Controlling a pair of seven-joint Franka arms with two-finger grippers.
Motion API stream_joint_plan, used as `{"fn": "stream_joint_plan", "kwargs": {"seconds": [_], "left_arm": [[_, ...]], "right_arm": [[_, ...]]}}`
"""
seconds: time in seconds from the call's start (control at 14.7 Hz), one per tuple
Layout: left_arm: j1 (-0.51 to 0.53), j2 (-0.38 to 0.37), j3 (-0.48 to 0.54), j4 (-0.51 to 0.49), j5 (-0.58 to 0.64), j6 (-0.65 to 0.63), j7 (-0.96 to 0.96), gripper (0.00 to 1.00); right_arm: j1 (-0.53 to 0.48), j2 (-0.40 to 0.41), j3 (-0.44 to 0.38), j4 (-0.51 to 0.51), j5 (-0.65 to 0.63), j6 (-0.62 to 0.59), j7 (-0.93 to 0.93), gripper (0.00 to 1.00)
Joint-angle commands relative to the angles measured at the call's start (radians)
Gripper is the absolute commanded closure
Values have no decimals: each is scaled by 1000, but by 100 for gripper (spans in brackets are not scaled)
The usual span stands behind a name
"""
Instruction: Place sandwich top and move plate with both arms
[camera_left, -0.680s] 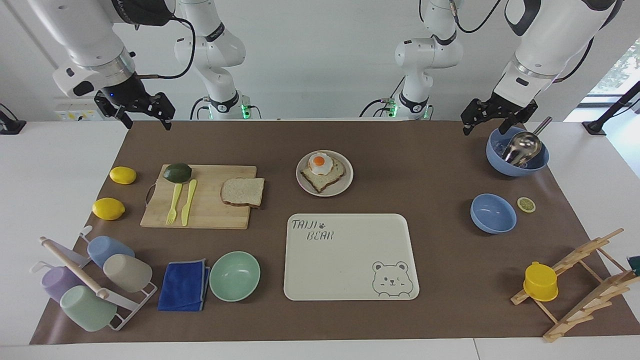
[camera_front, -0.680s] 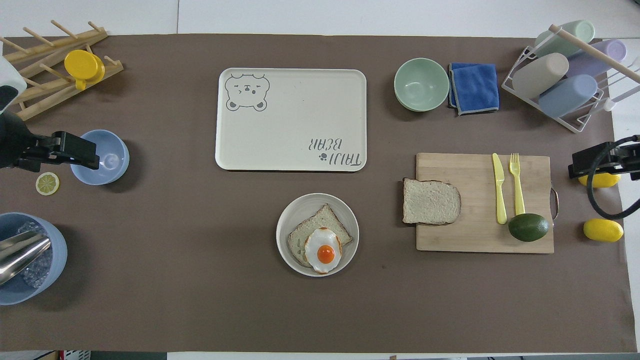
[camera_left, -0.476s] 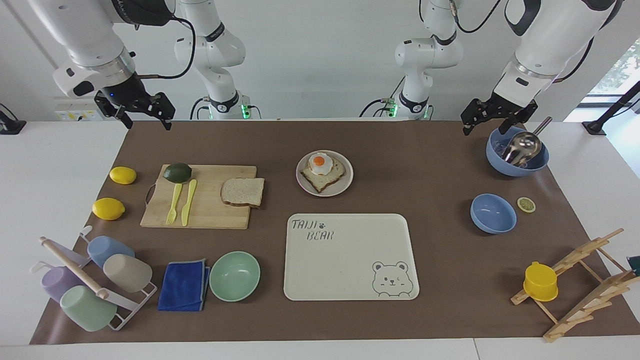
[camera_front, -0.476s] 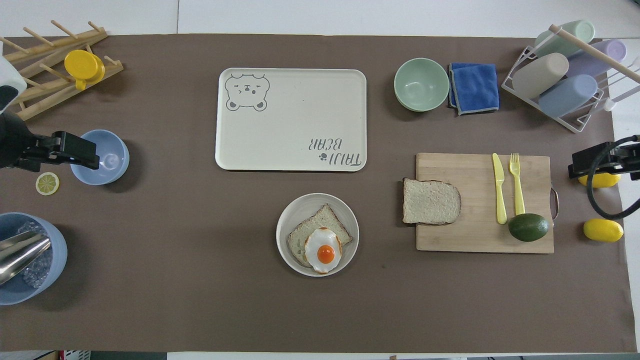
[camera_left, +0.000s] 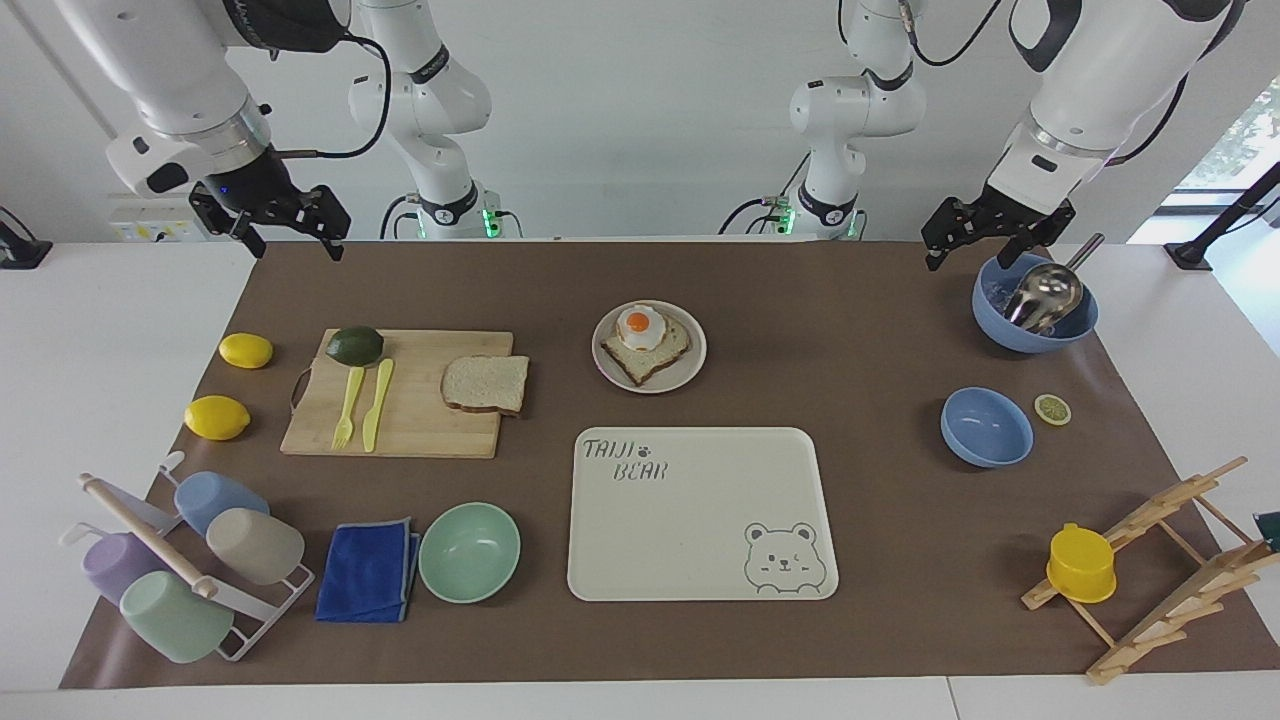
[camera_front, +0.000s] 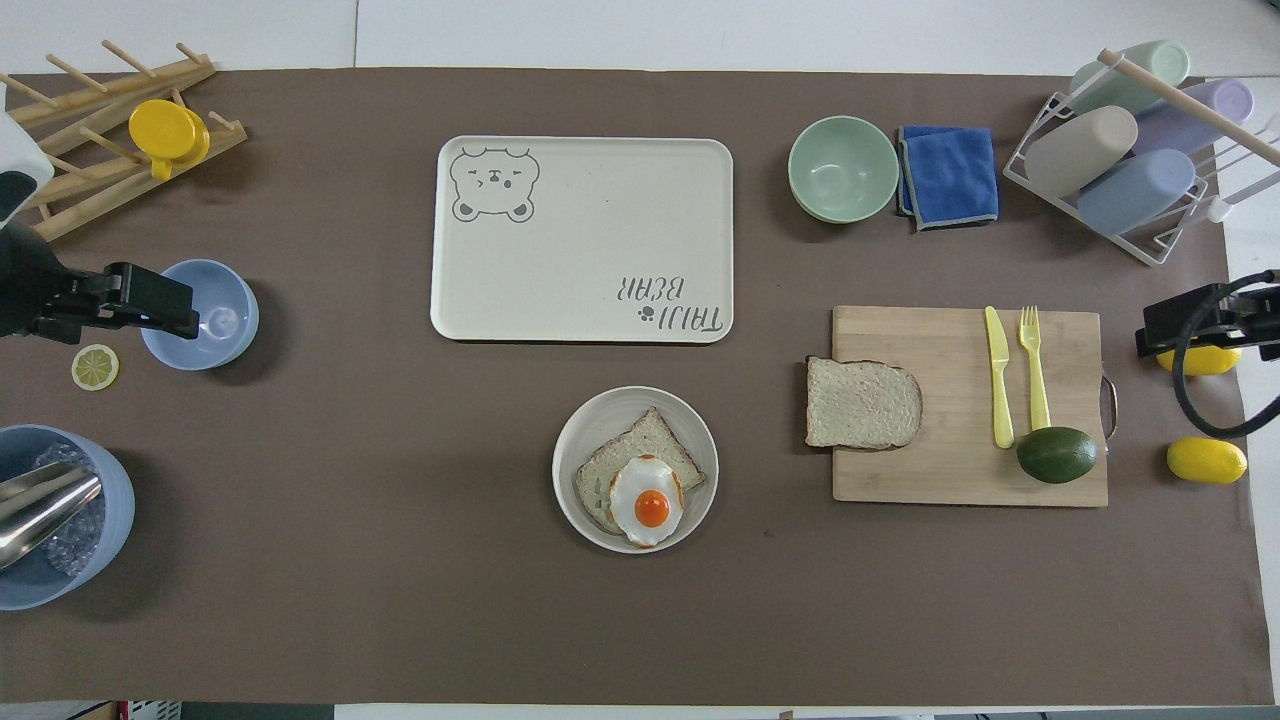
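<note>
The sandwich top (camera_left: 485, 383) (camera_front: 862, 403), a plain bread slice, lies flat on the end of a wooden cutting board (camera_left: 420, 420), overhanging the edge toward the plate. The beige-grey plate (camera_left: 692, 368) (camera_front: 575, 440) sits mid-table, nearer to the robots than the bear tray, and holds a bread slice topped with a fried egg (camera_left: 640, 327). My right gripper (camera_left: 290, 245) (camera_front: 1145, 340) hangs open and empty over the table's edge near the lemons. My left gripper (camera_left: 980, 255) (camera_front: 190, 318) hangs open and empty above the small blue bowl. Both arms wait.
The cream bear tray (camera_left: 700, 590) lies farther from the robots than the plate. A mint bowl (camera_left: 469, 551), blue cloth (camera_left: 368, 570) and cup rack (camera_left: 180, 560) stand beside it. An avocado, fork and knife lie on the board. Two lemons, two blue bowls and a wooden rack sit at the ends.
</note>
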Motion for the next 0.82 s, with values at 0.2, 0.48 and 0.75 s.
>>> {"fn": "stream_joint_plan", "kwargs": {"seconds": [0.2,0.48,0.75], "left_arm": [[12,-13,-9,-13,15,-5,12,0],[12,-13,-9,-13,15,-5,13,0],[12,-13,-9,-13,15,-5,13,0]], "right_arm": [[-15,-6,3,-5,19,2,-9,0],[-30,-8,-5,-8,19,-4,-10,0],[60,-23,16,-45,17,11,2,0]]}}
